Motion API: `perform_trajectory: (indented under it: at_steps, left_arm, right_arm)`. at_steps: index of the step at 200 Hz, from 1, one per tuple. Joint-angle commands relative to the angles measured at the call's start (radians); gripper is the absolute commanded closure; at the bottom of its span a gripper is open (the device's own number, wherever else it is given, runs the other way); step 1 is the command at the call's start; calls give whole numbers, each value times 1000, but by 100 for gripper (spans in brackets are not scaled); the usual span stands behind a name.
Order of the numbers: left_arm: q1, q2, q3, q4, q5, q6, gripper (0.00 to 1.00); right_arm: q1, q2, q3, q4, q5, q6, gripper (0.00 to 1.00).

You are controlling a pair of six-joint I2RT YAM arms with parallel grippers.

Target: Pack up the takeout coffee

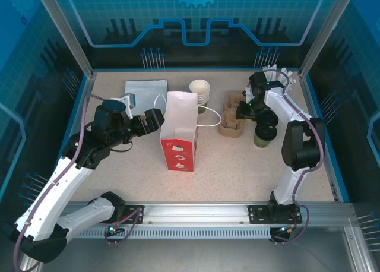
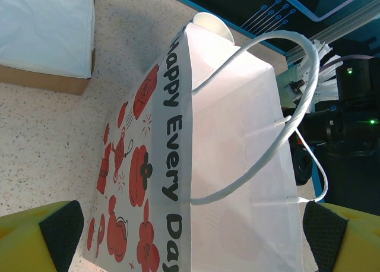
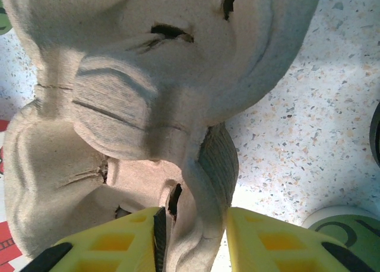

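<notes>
Aluminium rail (image 1: 196, 211) edges speckled tabletop (image 1: 237, 171) bearing coffee cup (image 1: 260, 140) inside blue walls (image 1: 196, 22).

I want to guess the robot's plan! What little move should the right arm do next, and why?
Probably lower a little and close on the cardboard cup carrier: the right end effector is part open around its wall while it rests on the table, so closing would give it a grip.

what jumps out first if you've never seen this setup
The white paper bag with red print, standing upright mid-table, with the open left gripper right beside it. Then, to its right, the right gripper part open around a ridge of the brown pulp cup carrier, the dark green cup standing nearby.
</notes>
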Motion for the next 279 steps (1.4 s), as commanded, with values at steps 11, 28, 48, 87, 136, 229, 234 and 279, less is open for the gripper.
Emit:
perform_trajectory:
  at_steps: [11, 28, 48, 87, 136, 229, 234, 279]
  left_arm:
    - [-7, -13, 21, -24, -26, 20, 1]
    - [-7, -13, 18, -25, -28, 22, 1]
    - [-7, -13, 18, -26, -31, 23, 1]
    - [-7, -15, 16, -30, -35, 24, 1]
    - [-7, -18, 13, -29, -38, 25, 1]
    - [-7, -44, -7, -25, -52, 29, 1]
    - [-6, -44, -6, -24, -54, 30, 1]
    - [-6, -42, 21, -37, -61, 36, 1]
  right_arm:
    - [9, -11, 40, -40, 3, 5, 63]
    - [8, -12, 44, -43, 7, 4, 63]
    - [11, -11, 40, -42, 4, 5, 65]
    - [10, 4, 37, -36, 1, 8, 68]
    - [11, 25, 36, -36, -1, 14, 72]
    - [11, 36, 31, -39, -2, 23, 83]
    - [10, 32, 32, -40, -3, 23, 85]
    - [-2, 12, 24, -23, -46, 26, 92]
